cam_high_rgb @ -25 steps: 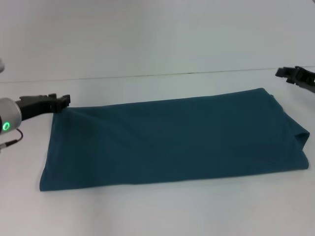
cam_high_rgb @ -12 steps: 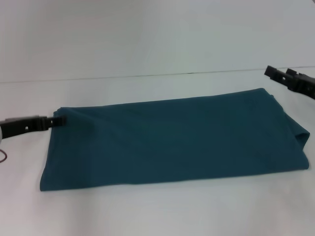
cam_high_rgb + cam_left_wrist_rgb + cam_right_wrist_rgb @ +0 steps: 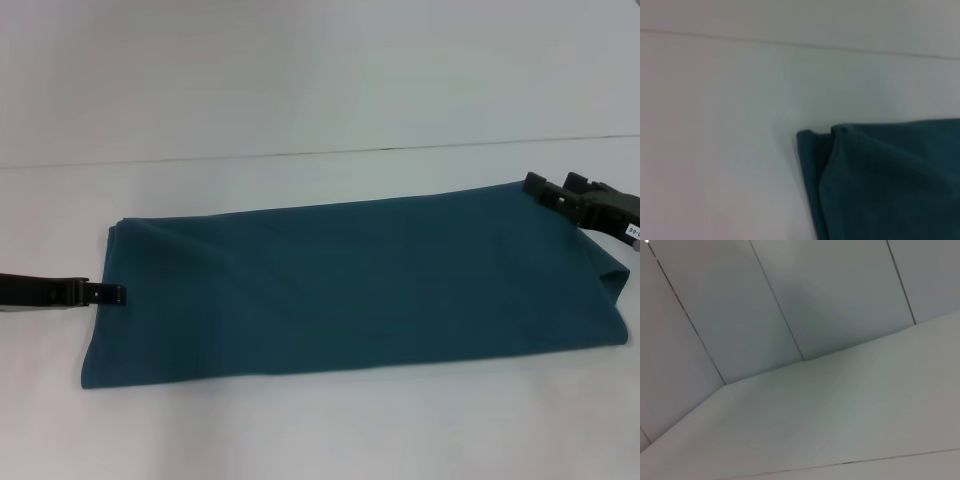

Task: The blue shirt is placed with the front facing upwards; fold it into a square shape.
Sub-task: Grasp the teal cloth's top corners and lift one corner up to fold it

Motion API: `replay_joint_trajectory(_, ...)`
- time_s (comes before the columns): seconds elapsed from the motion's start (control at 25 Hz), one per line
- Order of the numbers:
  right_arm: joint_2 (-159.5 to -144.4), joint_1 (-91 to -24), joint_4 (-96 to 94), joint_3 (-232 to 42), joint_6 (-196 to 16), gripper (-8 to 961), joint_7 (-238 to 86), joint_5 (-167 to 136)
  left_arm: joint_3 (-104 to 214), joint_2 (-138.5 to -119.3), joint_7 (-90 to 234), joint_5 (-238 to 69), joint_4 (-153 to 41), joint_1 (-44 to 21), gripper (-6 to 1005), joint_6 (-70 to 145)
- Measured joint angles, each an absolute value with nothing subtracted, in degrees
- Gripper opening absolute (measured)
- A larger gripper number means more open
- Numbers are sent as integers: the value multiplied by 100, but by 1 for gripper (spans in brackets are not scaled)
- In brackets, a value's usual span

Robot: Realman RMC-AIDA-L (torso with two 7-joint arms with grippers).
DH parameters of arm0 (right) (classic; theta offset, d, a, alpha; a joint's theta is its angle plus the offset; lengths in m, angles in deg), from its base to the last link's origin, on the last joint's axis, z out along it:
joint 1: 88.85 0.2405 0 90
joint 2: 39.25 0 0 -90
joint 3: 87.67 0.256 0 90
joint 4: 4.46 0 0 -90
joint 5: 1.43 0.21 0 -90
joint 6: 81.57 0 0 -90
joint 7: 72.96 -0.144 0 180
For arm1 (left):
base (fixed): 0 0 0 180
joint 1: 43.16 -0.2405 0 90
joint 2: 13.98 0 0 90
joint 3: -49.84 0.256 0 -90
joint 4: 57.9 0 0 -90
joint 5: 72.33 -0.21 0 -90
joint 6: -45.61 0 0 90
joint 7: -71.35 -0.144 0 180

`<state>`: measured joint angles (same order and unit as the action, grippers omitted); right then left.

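1. The blue shirt (image 3: 350, 285) lies flat on the white bench (image 3: 320, 430) as a long folded band, plain side up, running from 9 to 3 o'clock.
2. The left gripper (image 3: 112, 294) sits low at 9 o'clock, its tip at the shirt's left edge; whether it is apart or together I cannot tell.
3. The left wrist view shows a layered shirt corner (image 3: 815, 145).
4. The right gripper (image 3: 556, 191) hovers at 2 o'clock by the far right corner, its fingers seemingly apart.

White table (image 3: 300, 430) bears the folded blue shirt (image 3: 350, 285)
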<state>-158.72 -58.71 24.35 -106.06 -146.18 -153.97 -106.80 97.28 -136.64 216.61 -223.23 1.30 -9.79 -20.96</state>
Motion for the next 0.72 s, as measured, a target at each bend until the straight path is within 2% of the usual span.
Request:
replay_joint_trajectory(0.48,-15877,-5820,2428,-10686,-14533,857,-15426,-10690,9773,-13701,21808,-22378,-96,-915,863,-2039)
replay_joint_trajectory(0.72,-15878,-5804,2428,-10767,-14444,857,-15447,-10690,9773,-13615,21813,-22381,-507,-760,857,-1962)
